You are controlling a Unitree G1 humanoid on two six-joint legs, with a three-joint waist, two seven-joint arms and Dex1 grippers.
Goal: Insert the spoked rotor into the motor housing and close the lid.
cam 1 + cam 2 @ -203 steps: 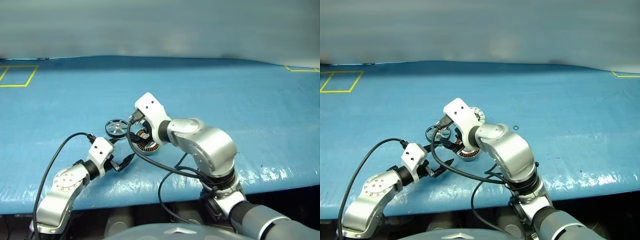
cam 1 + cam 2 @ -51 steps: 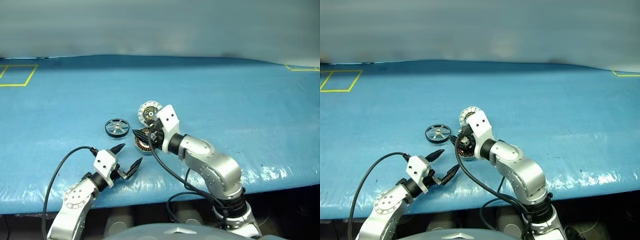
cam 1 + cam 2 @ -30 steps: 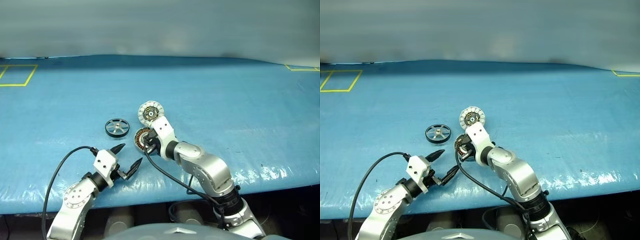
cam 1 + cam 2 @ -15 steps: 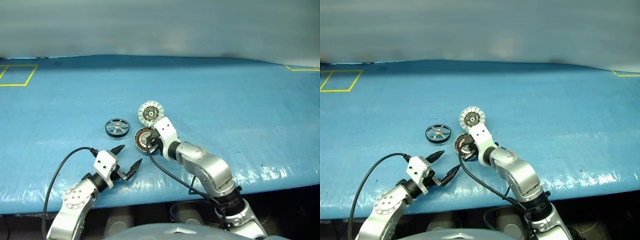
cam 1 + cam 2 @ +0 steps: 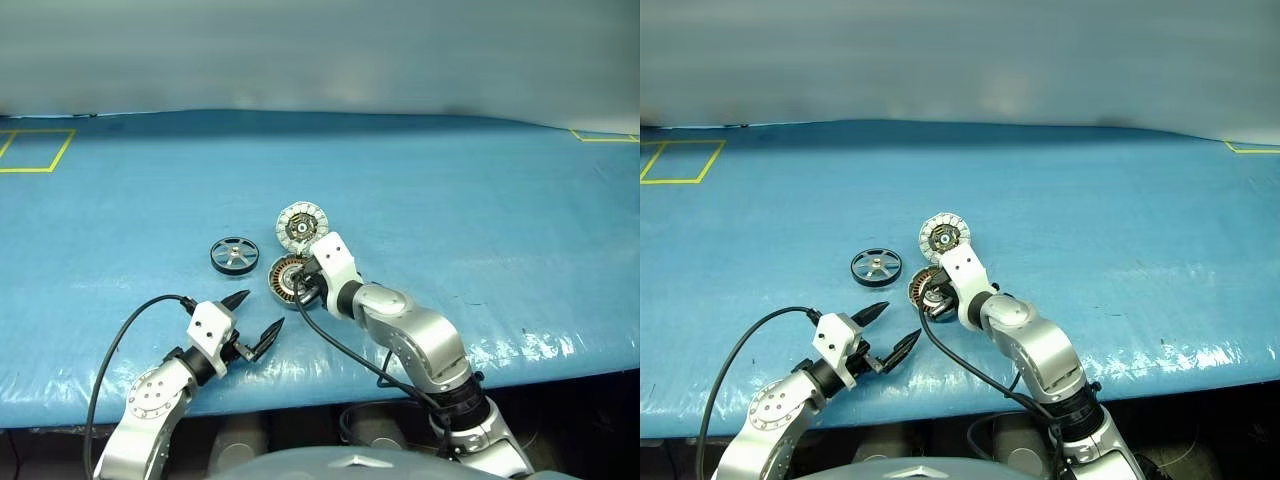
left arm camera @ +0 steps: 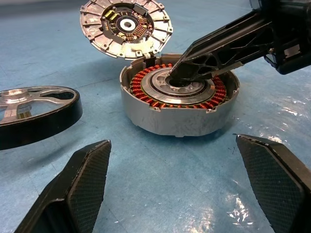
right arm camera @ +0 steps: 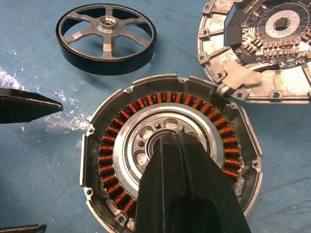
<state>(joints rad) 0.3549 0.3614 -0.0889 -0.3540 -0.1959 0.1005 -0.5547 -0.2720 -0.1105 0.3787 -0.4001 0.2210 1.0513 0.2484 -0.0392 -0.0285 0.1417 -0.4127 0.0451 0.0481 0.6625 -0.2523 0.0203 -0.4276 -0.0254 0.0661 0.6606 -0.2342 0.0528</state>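
Observation:
The motor housing (image 5: 283, 279) sits open on the blue table, its copper windings (image 7: 111, 156) showing around a silver centre. Its lid (image 5: 302, 223) is swung back behind it with the inner face (image 6: 125, 25) showing. The spoked rotor (image 5: 233, 254) lies flat on the table just left of the housing, apart from it. My right gripper (image 7: 171, 139) is shut, and its tips (image 6: 174, 80) rest in the housing's centre hole. Nearer the table's front edge, my left gripper (image 5: 259, 310) is open and holds nothing, pointing at the housing from a short way off.
The blue table cover (image 5: 480, 220) stretches wide on all sides. Yellow tape squares mark the far left (image 5: 35, 150) and far right (image 5: 605, 136) corners. A black cable (image 5: 115, 335) loops from my left wrist over the table's front edge.
Since several seconds ago my right arm has drawn back off the lid and set its shut tips into the housing's centre. My left gripper has pulled back toward the front edge. Only my right arm moved in the last second.

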